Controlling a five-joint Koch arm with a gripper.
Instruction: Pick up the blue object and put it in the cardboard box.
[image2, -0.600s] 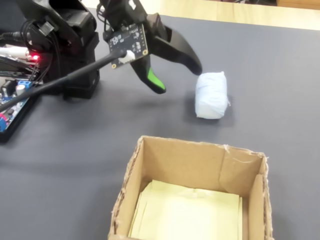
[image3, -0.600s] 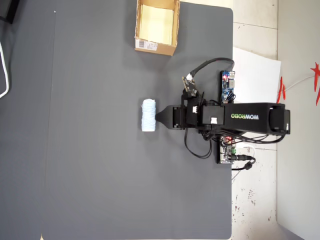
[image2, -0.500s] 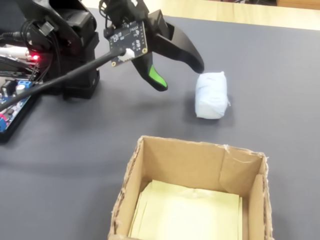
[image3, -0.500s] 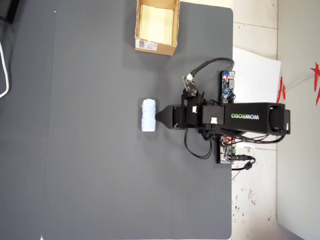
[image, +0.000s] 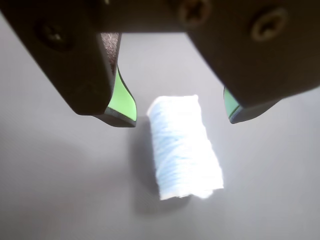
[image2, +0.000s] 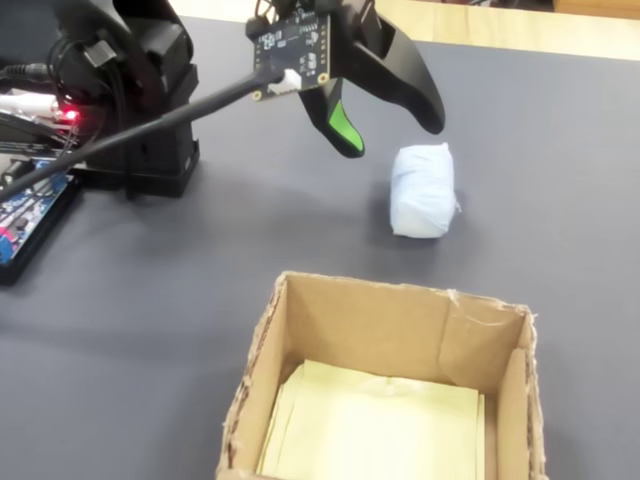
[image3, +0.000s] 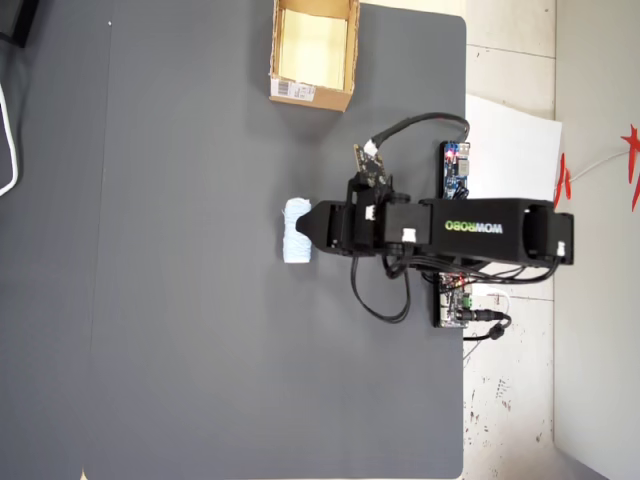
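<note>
Pale-blue object (image: 184, 147) lies on grey table (image: 60, 190) | gripper (image: 180, 117) part open, empty, above its 12 o'clock end | cardboard box (image3: 312, 52) at overhead 12 o'clock, well apart

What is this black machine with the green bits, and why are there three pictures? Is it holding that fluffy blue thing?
It is a small robot arm standing at the edge of a dark grey table. Its grabbing end, the tool, has two black jaws with green pads, and they are open. Three cameras look at the same moment. The wrist view rides on the arm and looks down between the jaws. The fixed view stands still near the cardboard box. The overhead view looks straight down at everything. The blue object, a fuzzy pale roll, lies on the table just below the tool. Nothing is held yet. The box is open, with a pale yellow inside.
</note>
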